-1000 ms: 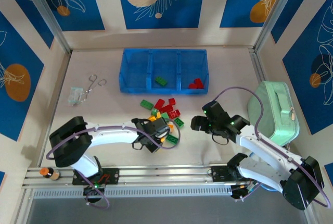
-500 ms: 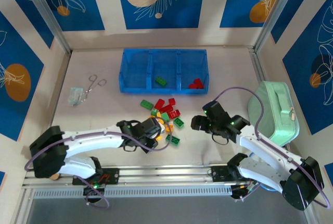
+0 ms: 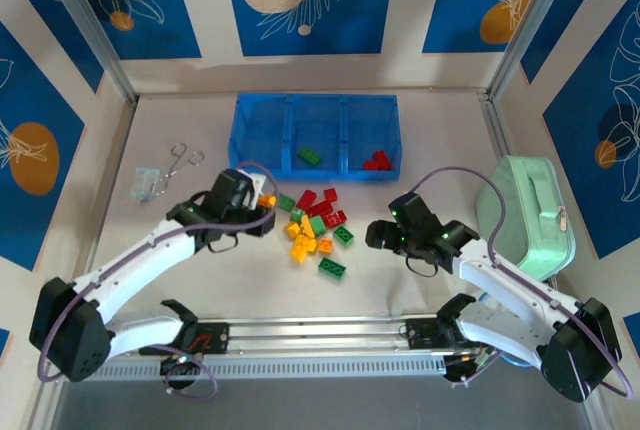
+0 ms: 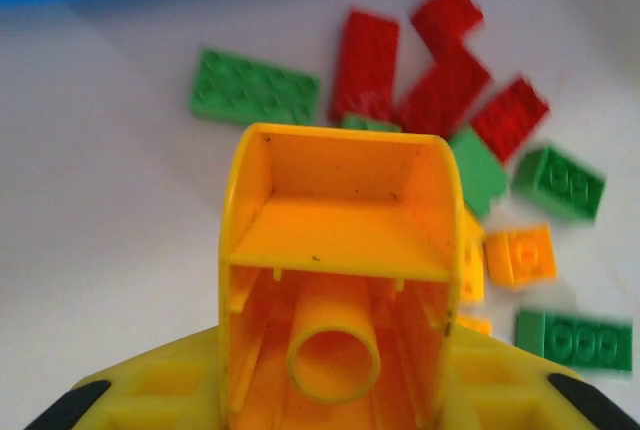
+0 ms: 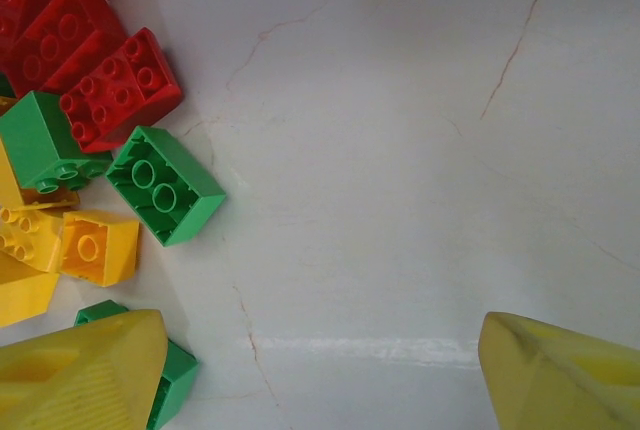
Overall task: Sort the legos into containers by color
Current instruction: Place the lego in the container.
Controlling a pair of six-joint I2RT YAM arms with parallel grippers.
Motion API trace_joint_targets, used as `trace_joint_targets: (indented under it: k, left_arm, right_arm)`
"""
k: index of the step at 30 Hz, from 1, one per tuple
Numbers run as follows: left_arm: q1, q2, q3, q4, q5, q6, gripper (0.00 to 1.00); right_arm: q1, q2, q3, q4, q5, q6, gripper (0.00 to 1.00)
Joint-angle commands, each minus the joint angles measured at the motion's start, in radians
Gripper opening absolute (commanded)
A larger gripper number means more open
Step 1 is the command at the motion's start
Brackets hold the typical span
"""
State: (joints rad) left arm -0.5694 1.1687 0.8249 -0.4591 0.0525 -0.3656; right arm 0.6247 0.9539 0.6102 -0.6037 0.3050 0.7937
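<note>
One brick in hand: the left gripper is clamped on a yellow-orange brick. In the left wrist view the brick's hollow underside faces the camera, above the yellow fingers.
Where that brick is: seen from above, it hangs over the table between the loose pile and the near left corner of the blue tray, just short of the tray's near wall.
Tray contents: there are three compartments side by side. The middle one holds a sorted green brick and the right one holds red bricks. I can make out nothing in the left one.
Loose pile: the remaining legos, in red, green and yellow-orange, lie on the table in front of the tray, between the two grippers.
Right gripper: its jaws stand wide apart and hold nothing. It hovers just to the right of the pile, and in the right wrist view a loose green brick lies near its left finger.
Step in hand: this looks like the carry of a yellow-orange brick to its compartment, probably the left one, since green and red already have theirs.
Progress: the task seems to be at an early stage, with most bricks unsorted.
Next move calls for: lifting the brick over the near wall, stopping above the left compartment, then opening the jaws to drop it.
</note>
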Motion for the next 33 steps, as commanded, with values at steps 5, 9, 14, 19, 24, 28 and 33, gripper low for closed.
trace_joint_targets:
  k: [5,9,14,19,24,28,33]
  left_arm:
    - [0.150,0.244,0.215,0.100,0.063,-0.002,0.27]
    - [0.208,0.402,0.350,0.082,0.063,0.027,0.27]
    - [0.247,0.563,0.507,0.038,0.060,0.048,0.29]
    - [0.266,0.667,0.654,-0.026,0.042,0.050,0.38]
    - [0.266,0.691,0.705,-0.030,0.033,0.044,0.58]
    - [0.266,0.679,0.738,-0.054,0.027,0.043,0.64]
    - [0.263,0.562,0.660,-0.018,0.039,0.026,0.66]
  right_arm:
    - [0.016,-0.007,-0.006,-0.010,-0.027,0.017,0.82]
    - [0.029,-0.007,-0.009,-0.005,-0.030,0.029,0.82]
    - [0.039,-0.007,0.001,-0.017,-0.023,0.027,0.82]
    - [0.041,-0.005,0.024,-0.041,-0.020,0.018,0.82]
    - [0.043,-0.007,0.042,-0.063,-0.012,0.012,0.82]
    - [0.044,-0.007,0.052,-0.069,-0.013,0.006,0.82]
    - [0.049,0.001,0.067,-0.068,-0.015,-0.010,0.82]
